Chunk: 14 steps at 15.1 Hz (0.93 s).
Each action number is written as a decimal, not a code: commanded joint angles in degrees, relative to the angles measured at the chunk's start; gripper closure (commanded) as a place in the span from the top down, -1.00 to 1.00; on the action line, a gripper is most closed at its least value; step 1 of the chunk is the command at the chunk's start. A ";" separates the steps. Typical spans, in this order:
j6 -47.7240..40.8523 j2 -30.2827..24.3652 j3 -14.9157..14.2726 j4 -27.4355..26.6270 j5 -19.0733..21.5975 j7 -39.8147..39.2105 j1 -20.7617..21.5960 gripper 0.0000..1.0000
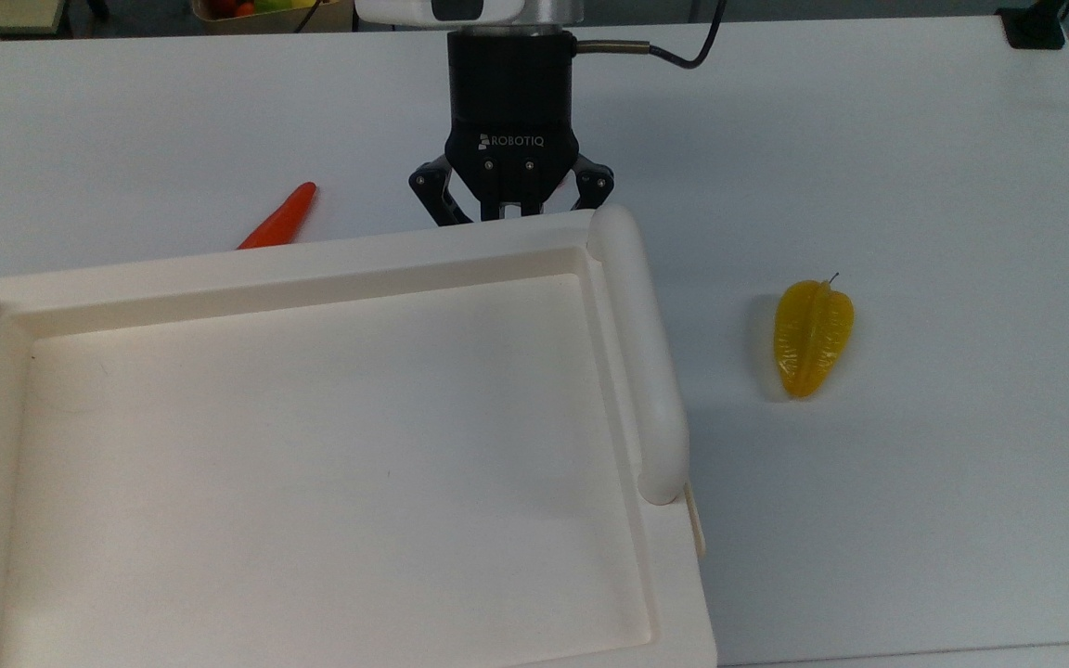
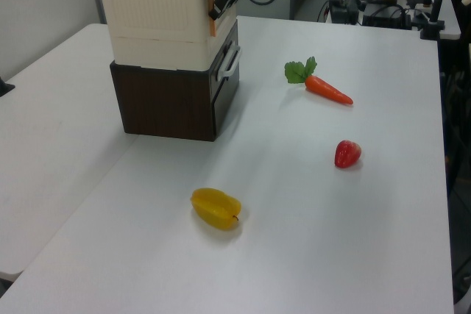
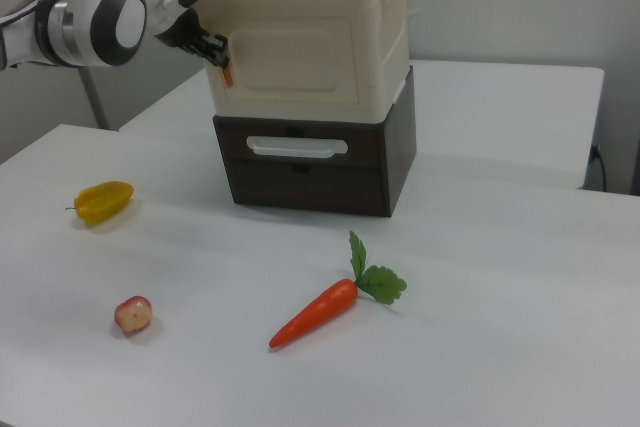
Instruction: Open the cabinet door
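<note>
cabinet [image 1: 312, 445] top runs off the top view's left and bottom edges, so its near corners are cut. gripper [image 1: 511, 215] fingertips drop behind the cabinet's far rim in the top view; what they touch is hidden there. carrot [image 1: 279, 219] lower end is hidden behind the same rim, leaves not visible. In the left view the gripper [image 2: 218, 6] is small and dark against the cabinet's front corner; jaw spacing unreadable. In the right view the fingers [image 3: 214, 47] sit at the cabinet door [image 3: 290, 55] edge, contact too small to tell. Arm cut by the right view's left edge.
</note>
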 commanded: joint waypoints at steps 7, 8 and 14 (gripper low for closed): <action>-18.79 -7.63 -0.39 -3.48 0.67 -5.48 0.35 -1.00; -21.08 -8.07 -0.39 -3.48 0.68 -6.27 0.17 -1.00; -40.31 -12.90 -1.10 -3.31 0.07 -9.18 -2.63 -0.37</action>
